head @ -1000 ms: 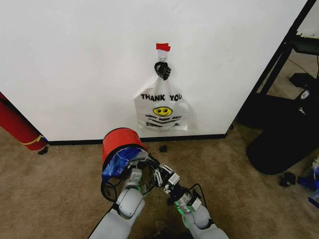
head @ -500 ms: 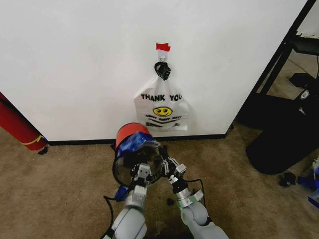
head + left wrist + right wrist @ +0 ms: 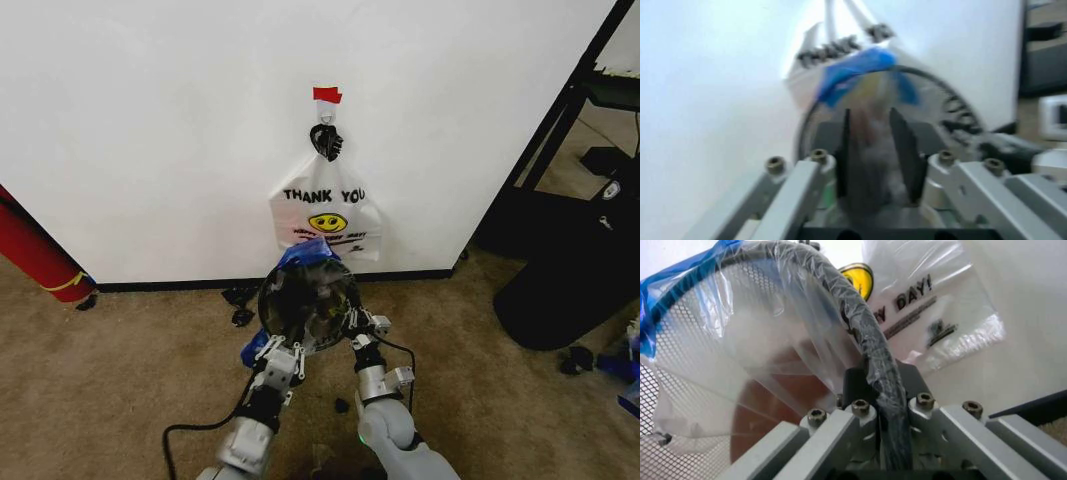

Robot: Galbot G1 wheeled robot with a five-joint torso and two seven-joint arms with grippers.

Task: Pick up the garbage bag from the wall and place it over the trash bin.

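Head view: the right tool clamps the bagged trash bin (image 3: 308, 305) before the hanging "THANK YOU" bag (image 3: 325, 222).

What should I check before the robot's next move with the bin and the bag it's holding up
1. Left gripper clamped on the trash bin rim: no.
2. Right gripper clamped on the rim over the garbage bag: ok.
3. Bag film wraps the rim at the right grip: ok.
4. Bag covers the whole rim: cannot tell.
5. Bin held off the carpet, mouth facing the head camera: ok.
6. Bin apart from the hanging THANK YOU bag behind it: cannot tell.
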